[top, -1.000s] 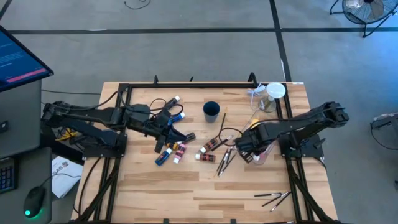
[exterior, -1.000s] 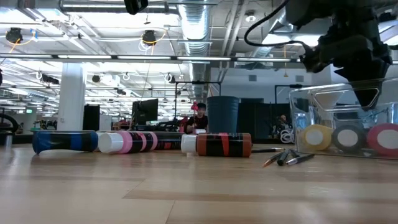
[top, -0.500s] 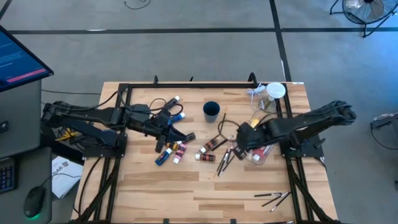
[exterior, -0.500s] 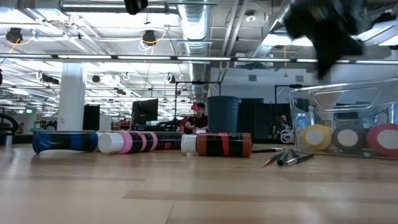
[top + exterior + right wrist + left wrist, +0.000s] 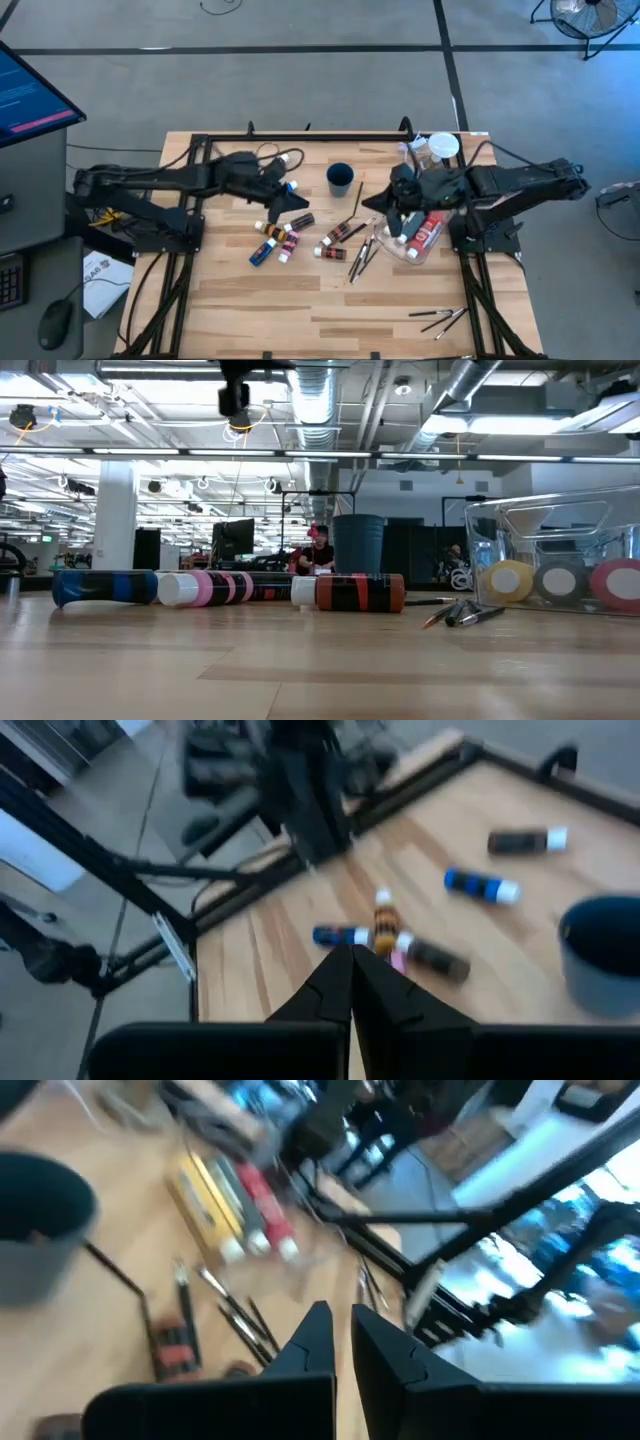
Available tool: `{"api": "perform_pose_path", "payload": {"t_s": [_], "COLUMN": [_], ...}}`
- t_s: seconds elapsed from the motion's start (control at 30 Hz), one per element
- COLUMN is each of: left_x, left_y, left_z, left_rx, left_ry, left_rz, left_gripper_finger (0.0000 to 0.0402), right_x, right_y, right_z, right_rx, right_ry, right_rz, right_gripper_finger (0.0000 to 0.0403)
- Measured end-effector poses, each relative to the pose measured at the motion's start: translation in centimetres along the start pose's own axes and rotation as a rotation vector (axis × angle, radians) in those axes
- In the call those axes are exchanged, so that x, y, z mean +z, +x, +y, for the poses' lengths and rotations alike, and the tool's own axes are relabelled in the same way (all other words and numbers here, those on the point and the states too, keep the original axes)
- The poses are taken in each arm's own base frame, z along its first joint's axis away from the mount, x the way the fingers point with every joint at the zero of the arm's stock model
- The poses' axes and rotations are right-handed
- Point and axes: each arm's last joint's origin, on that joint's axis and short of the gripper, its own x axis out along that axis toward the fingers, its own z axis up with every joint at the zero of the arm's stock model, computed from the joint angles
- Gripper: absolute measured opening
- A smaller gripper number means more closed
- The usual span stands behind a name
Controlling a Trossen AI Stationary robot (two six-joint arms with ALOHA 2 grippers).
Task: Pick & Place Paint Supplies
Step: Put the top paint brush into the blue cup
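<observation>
Several tubes are sitting in the clear container (image 5: 418,250) at right of centre, while more tubes (image 5: 285,236) and brushes (image 5: 438,320) are lying on the surface (image 5: 300,310) — work is remaining. Left gripper (image 5: 290,197) and right gripper (image 5: 378,200) are hanging clenched, empty.

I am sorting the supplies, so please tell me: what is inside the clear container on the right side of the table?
The clear container holds paint tubes, one red. The right arm covers its far part, hiding anything there.
</observation>
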Motion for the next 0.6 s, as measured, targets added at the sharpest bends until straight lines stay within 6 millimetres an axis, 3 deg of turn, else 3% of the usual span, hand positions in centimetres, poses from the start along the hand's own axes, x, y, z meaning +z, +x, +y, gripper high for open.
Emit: {"api": "perform_pose_path", "payload": {"t_s": [0.13,0.33,0.43,0.6], "left_x": [1.6,4.9,5.6,6.5], "left_y": [1.8,2.0,1.8,1.5], "left_z": [0.7,-1.2,-0.9,0.6], "left_rx": [-0.216,-0.662,-0.680,-0.609], "left_ry": [-0.018,0.142,0.128,0.077], "left_rz": [-0.031,-0.331,-0.440,-0.459], "left_gripper_finger": [0.0001,0.0001,0.0001,0.0001], "right_x": [1.1,2.6,3.3,4.2], "right_y": [-0.4,-0.2,0.0,0.0], "right_z": [-0.9,-2.1,-2.8,-3.5], "right_rx": [-0.012,0.053,0.080,0.090], "right_ry": [-0.029,-0.101,-0.089,-0.071], "right_rz": [-0.054,-0.074,-0.087,-0.138], "right_gripper_finger": [0.0000,0.0000,0.0000,0.0000]}}
